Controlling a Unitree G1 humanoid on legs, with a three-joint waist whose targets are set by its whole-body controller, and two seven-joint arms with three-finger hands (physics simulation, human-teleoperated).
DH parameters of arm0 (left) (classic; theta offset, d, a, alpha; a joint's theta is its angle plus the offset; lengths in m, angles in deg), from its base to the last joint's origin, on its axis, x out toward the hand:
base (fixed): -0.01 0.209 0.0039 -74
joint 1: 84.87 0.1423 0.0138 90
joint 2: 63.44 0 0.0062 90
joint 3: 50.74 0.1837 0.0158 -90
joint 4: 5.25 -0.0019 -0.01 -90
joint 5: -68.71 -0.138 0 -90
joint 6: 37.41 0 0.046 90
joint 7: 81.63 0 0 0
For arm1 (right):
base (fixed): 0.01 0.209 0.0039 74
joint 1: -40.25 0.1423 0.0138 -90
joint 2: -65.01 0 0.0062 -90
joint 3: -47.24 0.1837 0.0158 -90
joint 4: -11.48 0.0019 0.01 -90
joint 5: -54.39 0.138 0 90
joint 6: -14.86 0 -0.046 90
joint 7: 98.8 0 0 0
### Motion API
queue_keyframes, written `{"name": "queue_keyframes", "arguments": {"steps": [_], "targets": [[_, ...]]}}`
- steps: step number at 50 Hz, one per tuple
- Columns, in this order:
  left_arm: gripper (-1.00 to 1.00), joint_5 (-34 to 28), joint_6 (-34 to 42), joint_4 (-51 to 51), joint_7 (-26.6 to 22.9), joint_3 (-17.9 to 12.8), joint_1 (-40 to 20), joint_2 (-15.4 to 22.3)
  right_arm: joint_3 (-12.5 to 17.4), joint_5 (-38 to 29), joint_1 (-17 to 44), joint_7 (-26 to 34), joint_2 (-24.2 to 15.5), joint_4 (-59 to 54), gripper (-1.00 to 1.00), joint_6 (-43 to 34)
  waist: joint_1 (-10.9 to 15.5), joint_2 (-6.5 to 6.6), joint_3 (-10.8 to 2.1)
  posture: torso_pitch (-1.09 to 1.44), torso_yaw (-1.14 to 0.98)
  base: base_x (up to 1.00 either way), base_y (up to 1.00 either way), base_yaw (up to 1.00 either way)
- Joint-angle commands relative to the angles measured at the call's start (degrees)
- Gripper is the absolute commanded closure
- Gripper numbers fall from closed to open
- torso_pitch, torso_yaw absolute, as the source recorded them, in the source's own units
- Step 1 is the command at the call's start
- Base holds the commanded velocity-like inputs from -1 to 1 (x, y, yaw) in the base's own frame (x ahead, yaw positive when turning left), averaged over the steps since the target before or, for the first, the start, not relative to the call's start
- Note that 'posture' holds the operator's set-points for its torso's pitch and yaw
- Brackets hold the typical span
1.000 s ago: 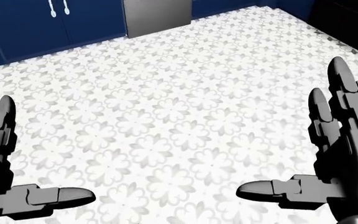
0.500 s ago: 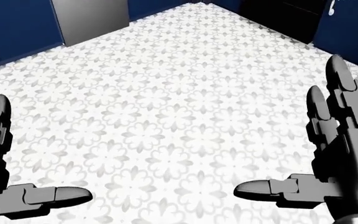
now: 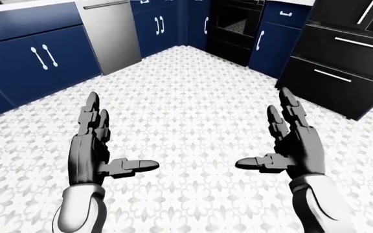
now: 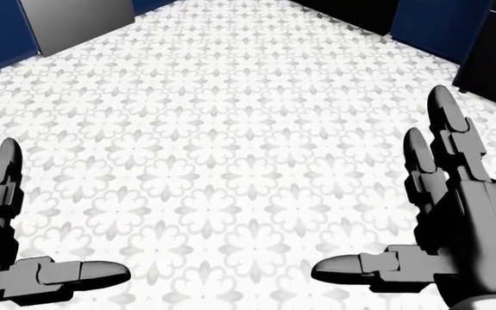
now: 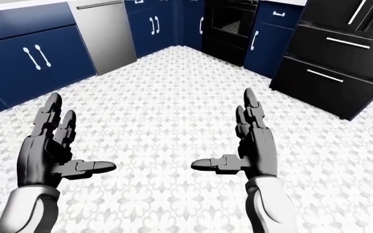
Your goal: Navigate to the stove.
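Stove (image 3: 236, 26) sits at the top of my left-eye view, black, set between navy cabinets (image 3: 39, 58) and a navy door (image 3: 269, 42). Both hands float over the patterned tile floor (image 3: 186, 92), empty. My left hand (image 3: 92, 145) has fingers close together, thumb out; right hand (image 3: 295, 141) the same. Steel dishwasher (image 3: 109, 34) top left, black drawers (image 3: 342, 68) top right.
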Motion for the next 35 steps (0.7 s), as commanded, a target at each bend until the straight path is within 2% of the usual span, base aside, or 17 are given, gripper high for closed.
{"name": "queue_keyframes", "arguments": {"steps": [1,3,12,26,27,28,29,30,35], "targets": [[-1.0,0.07,-1.8,2.66,0.02,-0.01,-1.12,0.26,0.3,0.54,1.15,-0.43,-0.2,2.33,-1.0,0.99,-0.03,0.19,-0.86,0.0,0.0,0.0,0.0,0.0],[-1.0,0.01,-1.7,2.78,0.06,0.13,-1.11,0.22,1.27,2.18,1.67,-0.8,0.01,3.14,-1.0,-0.14,-0.01,0.25,-1.07,0.0,0.0,0.0,0.0,0.0],[-1.0,0.2,-2.57,1.7,0.12,0.25,-1.12,0.14,0.11,0.61,0.85,-0.61,-0.61,1.45,-1.0,1.77,0.02,0.44,-1.62,0.0,0.0,0.0,0.0,0.0],[-1.0,0.31,-3.34,1.41,0.12,0.02,-0.7,0.15,0.7,0.87,0.45,-0.63,-0.27,0.42,-1.0,2.35,0.0,0.43,-1.85,0.0,0.0,0.01,0.0,0.0],[-1.0,0.34,-3.28,1.53,0.11,-0.04,-0.66,0.15,0.74,0.9,0.4,-0.7,-0.27,0.58,-1.0,2.27,-0.01,0.42,-1.95,0.0,0.0,0.02,0.0,0.0],[-1.0,0.35,-3.28,1.58,0.08,-0.05,-0.61,0.15,0.72,0.93,0.34,-0.74,-0.26,0.76,-1.0,2.19,-0.07,0.62,-3.12,0.0,0.0,0.16,0.0,0.0],[-1.0,0.32,-3.36,1.51,0.07,-0.04,-0.6,0.15,0.64,0.84,0.24,-0.71,-0.29,0.6,-1.0,2.41,-0.07,0.75,-1.12,0.0,0.0,0.21,0.0,0.0],[-1.0,0.3,-3.06,1.79,0.12,-0.03,-0.63,0.15,0.64,0.82,0.24,-0.74,-0.3,0.64,-1.0,2.37,-0.11,0.81,0.05,0.0,0.0,0.2,0.0,0.0],[-1.0,0.18,-2.49,2.19,0.19,0.11,-0.84,0.15,1.09,1.18,0.7,-0.77,-0.47,1.2,-1.0,1.41,-0.2,0.4,0.61,0.0,0.0,0.2,0.0,0.0]]}}
